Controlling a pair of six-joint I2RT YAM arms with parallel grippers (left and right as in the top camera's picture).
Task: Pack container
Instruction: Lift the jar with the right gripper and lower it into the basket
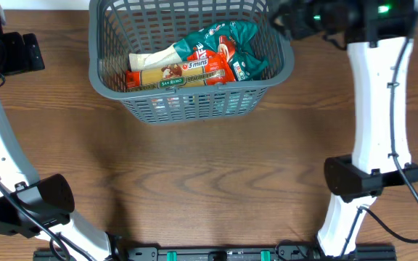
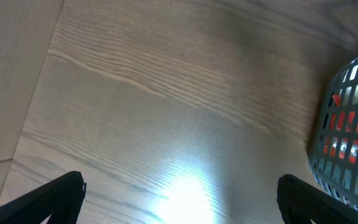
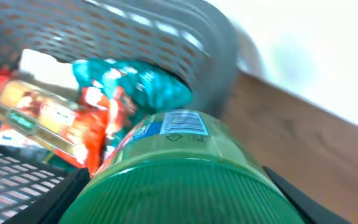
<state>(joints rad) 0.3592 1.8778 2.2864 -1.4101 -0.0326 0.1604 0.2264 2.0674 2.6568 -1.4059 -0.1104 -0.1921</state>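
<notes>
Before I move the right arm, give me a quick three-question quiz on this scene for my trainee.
1. True or false: the left gripper is holding a packet.
2. What sits between the right gripper's fingers? A) a green-capped bottle B) a tin can C) nothing
3. Short answer: what already lies in the container?
Key: 1 false, its jaws stand open over the table. 2 A. 3 food packets.
</notes>
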